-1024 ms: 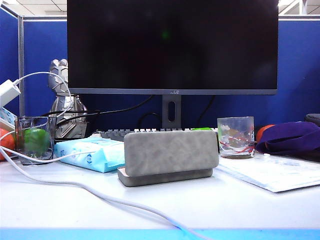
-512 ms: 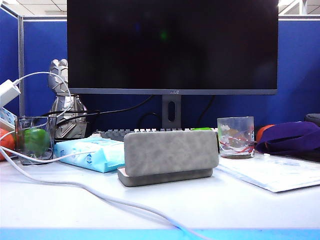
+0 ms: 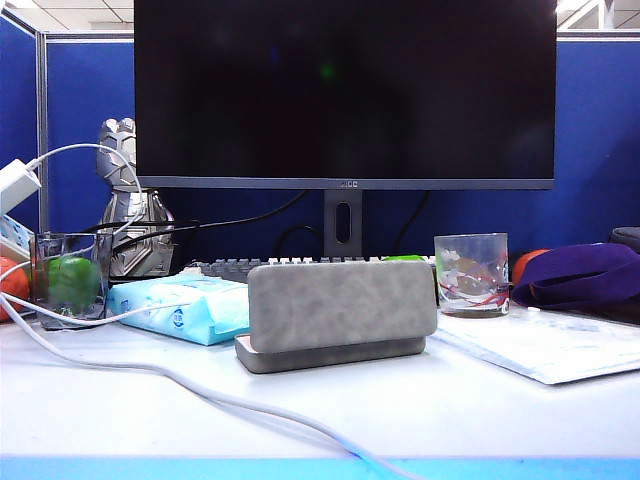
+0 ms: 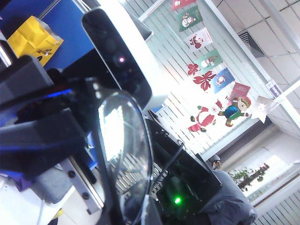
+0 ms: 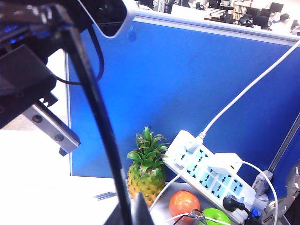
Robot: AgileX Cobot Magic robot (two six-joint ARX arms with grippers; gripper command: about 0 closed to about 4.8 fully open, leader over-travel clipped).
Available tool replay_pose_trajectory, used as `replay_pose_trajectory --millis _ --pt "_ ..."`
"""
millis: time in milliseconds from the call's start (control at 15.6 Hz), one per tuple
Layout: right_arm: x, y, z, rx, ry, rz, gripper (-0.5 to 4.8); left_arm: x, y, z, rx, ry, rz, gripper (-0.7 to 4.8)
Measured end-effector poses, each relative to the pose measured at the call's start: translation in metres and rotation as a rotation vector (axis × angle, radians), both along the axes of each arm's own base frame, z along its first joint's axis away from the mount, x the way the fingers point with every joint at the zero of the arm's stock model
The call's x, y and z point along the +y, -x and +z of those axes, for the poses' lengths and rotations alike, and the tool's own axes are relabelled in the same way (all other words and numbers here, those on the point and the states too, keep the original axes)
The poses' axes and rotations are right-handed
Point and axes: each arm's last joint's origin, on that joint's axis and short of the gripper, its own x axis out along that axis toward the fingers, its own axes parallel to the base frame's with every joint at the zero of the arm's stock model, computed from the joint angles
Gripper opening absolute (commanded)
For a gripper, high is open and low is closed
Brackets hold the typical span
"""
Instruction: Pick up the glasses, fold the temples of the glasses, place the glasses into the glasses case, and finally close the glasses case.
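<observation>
Across the exterior views nothing on the bench point(image 3: 450, 410) has been shifted: the glasses case point(image 3: 340, 315) is found where it was a second ago, its lid raised towards the camera over the low base, between the light-blue tissue pack point(image 3: 180, 305) on its left and the swirled tumbler point(image 3: 471, 273) on its right. Neither arm is seen in that view, so any change must be sought at the wrists.

In the left wrist view the left pincer point(image 4: 133, 213) is raised towards the ceiling, and the glasses point(image 4: 123, 150) are seen right in front of it, one round lens filling the middle of the picture with its dark rim running down to the fingertips. The left pincer is judged to be closed on the frame, though the contact itself is cropped at the picture's edge.

In the right wrist view a thin dark bar, taken to be a temple of the glasses, is seen running down into the right pincer point(image 5: 136, 211), which is shut and appears to be clamped on it.

The glasses are thus held in the air between both pincers, well apart from the case. Pick-up is judged done and the temples are ready to be folded; placing and closing are not yet begun
</observation>
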Motion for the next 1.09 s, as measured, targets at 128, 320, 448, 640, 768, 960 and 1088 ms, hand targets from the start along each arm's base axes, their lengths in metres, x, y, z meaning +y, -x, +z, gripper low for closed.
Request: replay_pose_trajectory --millis 128,320,448,640,768,960,1088 --pt "0.000 -0.001 0.000 0.012 0.003 -0.040 3.08 0.000 0.000 0.000 -0.007 -0.001 -0.002 -0.06" --pt "-0.012 -0.002 0.006 0.000 -0.005 -0.081 3.07 0.000 0.000 0.000 -0.010 0.000 0.000 -0.06" --pt "-0.028 0.003 0.020 -0.034 -0.029 -0.153 2.90 0.000 0.000 0.001 -0.034 0.005 0.025 -0.06" --pt "-0.058 0.013 0.042 0.023 -0.072 -0.382 -0.04 0.001 -0.002 0.004 -0.099 0.035 0.133 -0.06" --pt "-0.066 0.024 0.046 0.231 -0.090 -0.411 -0.05 0.002 -0.004 0.005 -0.156 0.051 0.224 -0.06" --pt "-0.064 0.026 0.033 0.595 -0.076 -0.432 -0.04 0.003 0.000 0.014 -0.337 0.073 0.242 -0.06" --pt "-0.055 0.026 0.025 0.681 -0.049 -0.427 -0.05 0.004 0.005 0.021 -0.443 0.097 0.215 -0.06"
